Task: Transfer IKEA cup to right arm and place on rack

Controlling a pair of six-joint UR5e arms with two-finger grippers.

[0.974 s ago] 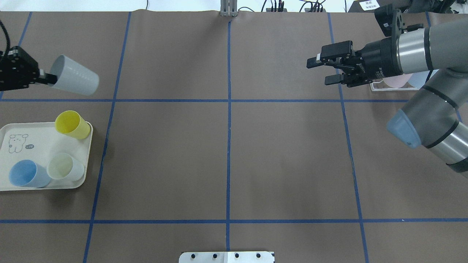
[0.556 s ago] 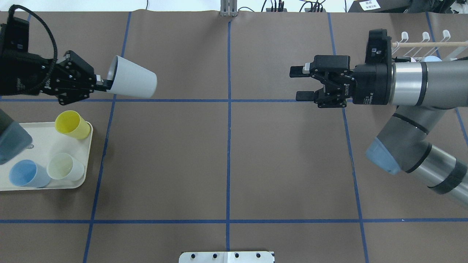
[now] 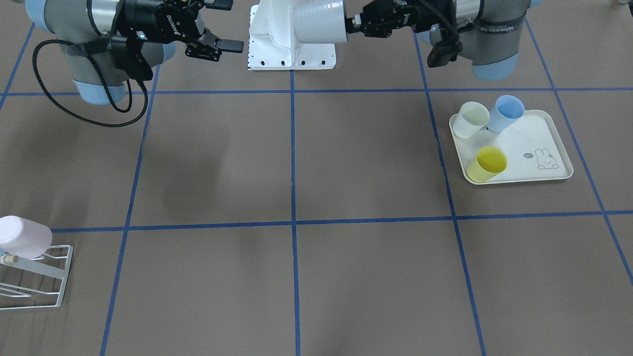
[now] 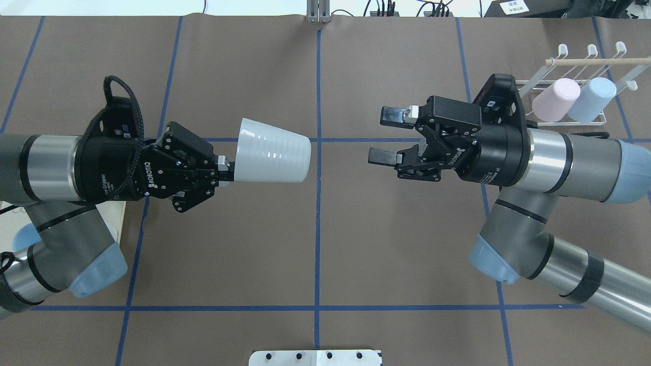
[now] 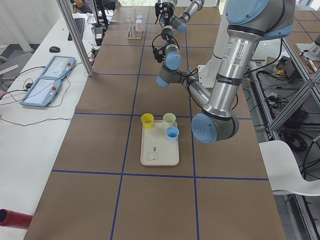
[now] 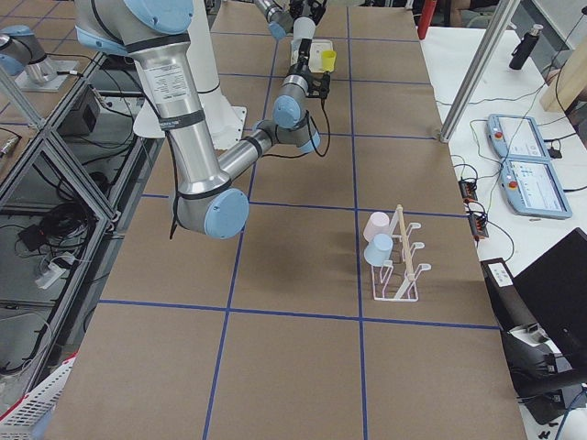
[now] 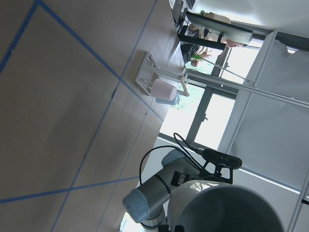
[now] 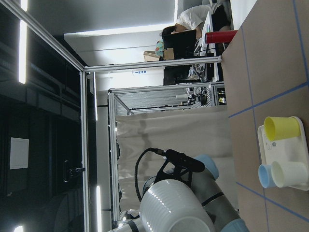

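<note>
A white IKEA cup (image 4: 272, 158) hangs on its side above the table's middle, base pointing right, with my left gripper (image 4: 224, 170) shut on its rim. In the front-facing view the cup (image 3: 319, 22) sits near the top centre. My right gripper (image 4: 384, 136) is open, its fingers facing the cup's base across a gap. The white wire rack (image 4: 580, 76) stands at the far right and carries a pink cup (image 4: 555, 99) and a pale blue cup (image 4: 591, 98). The right wrist view looks at the cup's base (image 8: 176, 205). The left wrist view shows the cup's side (image 7: 227, 208) and the rack (image 7: 161, 79).
A cream rabbit-print tray (image 3: 544, 148) on my left side holds a yellow cup (image 3: 487, 164), a pale green cup (image 3: 471, 119) and a blue cup (image 3: 507, 112). Blue tape lines grid the brown table. A white base plate (image 4: 315, 358) sits at the near edge.
My left arm carried the white cup from the far left to the table's middle. My right arm swung left from the rack toward the centre, gripper still open, uncovering the rack and its cups.
</note>
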